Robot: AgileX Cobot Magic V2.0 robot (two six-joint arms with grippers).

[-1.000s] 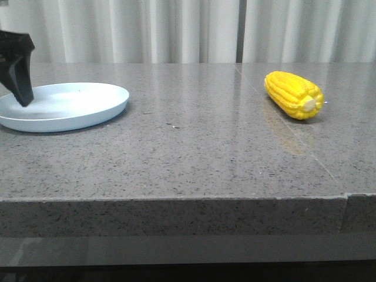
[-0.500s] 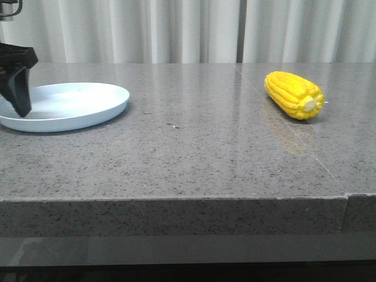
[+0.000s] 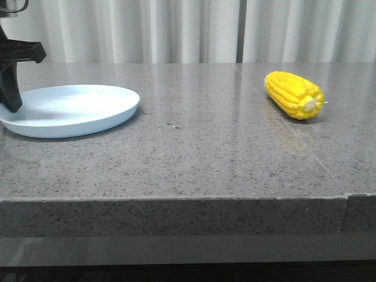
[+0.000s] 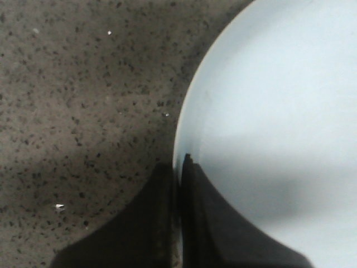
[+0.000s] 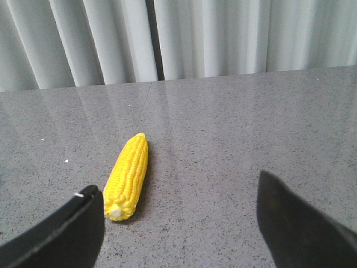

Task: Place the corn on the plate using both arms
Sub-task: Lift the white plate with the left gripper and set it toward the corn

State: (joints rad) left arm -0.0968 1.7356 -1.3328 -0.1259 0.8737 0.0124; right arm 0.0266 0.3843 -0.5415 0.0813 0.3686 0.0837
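The pale blue plate (image 3: 76, 108) lies at the left of the grey table. My left gripper (image 3: 10, 100) stands at the plate's left edge; in the left wrist view the gripper (image 4: 177, 162) is shut on the rim of the plate (image 4: 279, 84), one finger outside and one inside. The yellow corn (image 3: 294, 94) lies on the table at the far right, pale stub end towards me. In the right wrist view my right gripper (image 5: 177, 184) is open and empty, above the table and short of the corn (image 5: 128, 176), which lies near its one finger. The right arm is out of the front view.
The grey speckled stone table (image 3: 194, 153) has its front edge close to the camera and a seam running past the corn. White curtains (image 3: 176, 29) hang behind the table's far edge.
The plate has slid to the right along the table with my left gripper on its rim. The corn has not moved.
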